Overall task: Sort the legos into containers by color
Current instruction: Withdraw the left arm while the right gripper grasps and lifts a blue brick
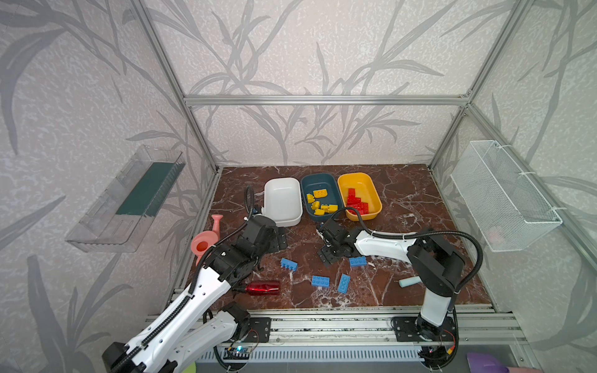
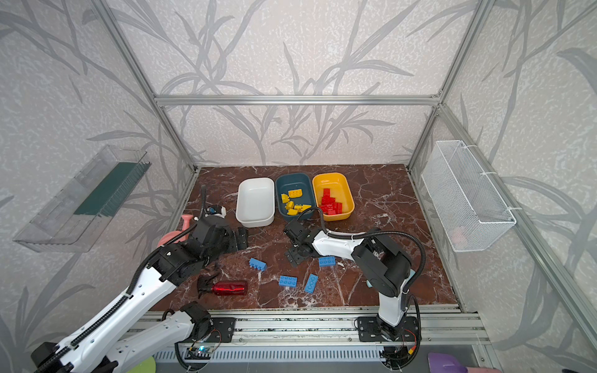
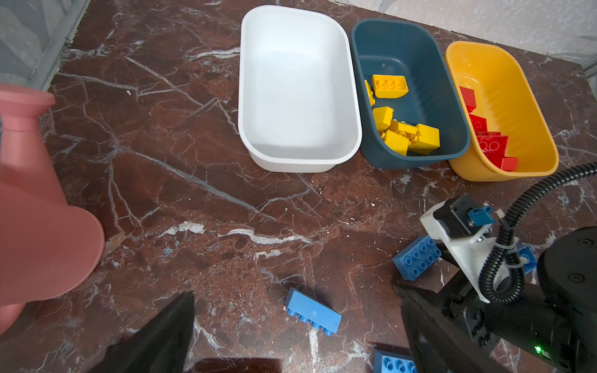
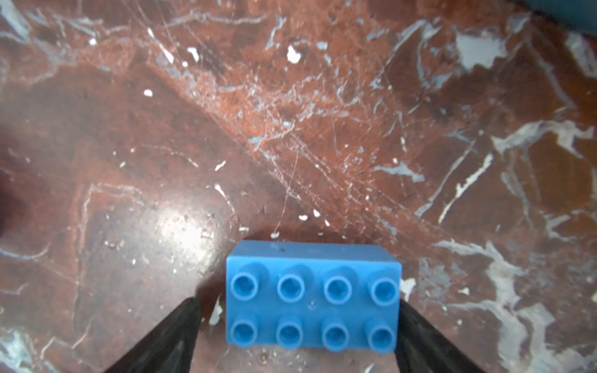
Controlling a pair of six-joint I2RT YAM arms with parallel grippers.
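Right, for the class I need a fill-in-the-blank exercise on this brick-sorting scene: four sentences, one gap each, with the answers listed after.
1. The only empty tub is coloured ____.
2. The bricks in the dark teal-blue tub are all ____.
3. The bricks in the yellow tub are all ____.
4. The loose bricks lying on the table are all ____.

Missing words: white; yellow; red; blue.
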